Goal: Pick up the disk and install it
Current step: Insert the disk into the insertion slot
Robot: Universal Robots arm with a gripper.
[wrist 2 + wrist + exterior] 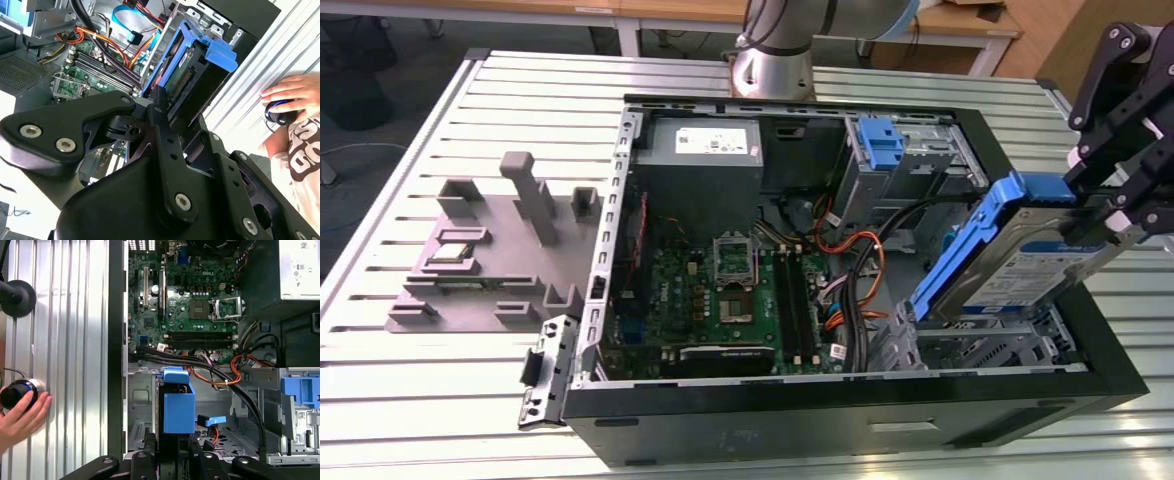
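The gripper has its fingers clamped tight on the upper end of the disk — closed down to the drive's own thickness. The disk hangs tilted over the open computer case, with its blue rail along the upper edge and its lower end down at the metal drive cage in the near corner on the exterior view's right. It's hard to tell if it's actually touching the cage.

In the first wrist view the disk shows edge-on above that bay, with the orange and black cables just beside it. The motherboard fills the middle of the case, the grey power supply sits at the far end, and a bare blue bracket is in the far bay.

Outside the case, a grey fixture sits on the slatted table — and a person's hand rests on a round black thing
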